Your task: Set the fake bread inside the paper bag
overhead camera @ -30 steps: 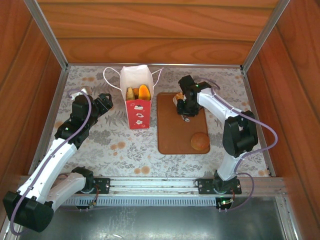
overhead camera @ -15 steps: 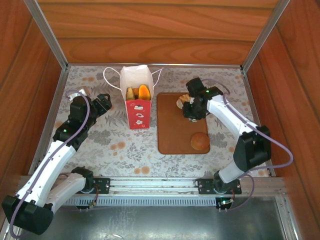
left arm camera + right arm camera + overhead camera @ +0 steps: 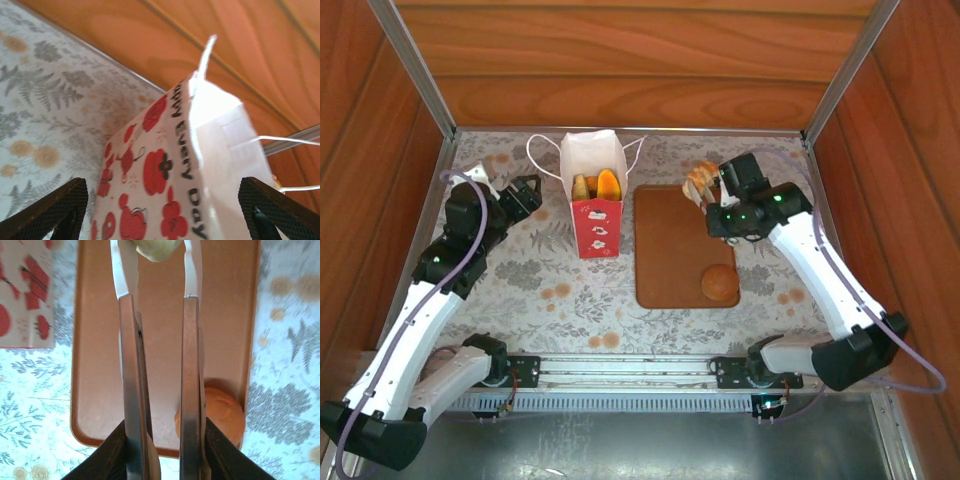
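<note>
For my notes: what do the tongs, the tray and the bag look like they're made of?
The tongs look like metal: the smooth arms mirror the brown beneath them, and the whitish tips may be plastic. The tray is matte brown with rounded corners, either plastic or wood; I can't tell which. The paper bag looks like thin printed paper, with crisp folded edges and white cord handles.

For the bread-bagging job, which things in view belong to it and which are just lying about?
Job: paper bag; pastries inside it; pastry held in the metal tongs; round bun; right hand gripping the tongs; open left hand beside the bag.
Lying about: brown tray; floral table cover.
</note>
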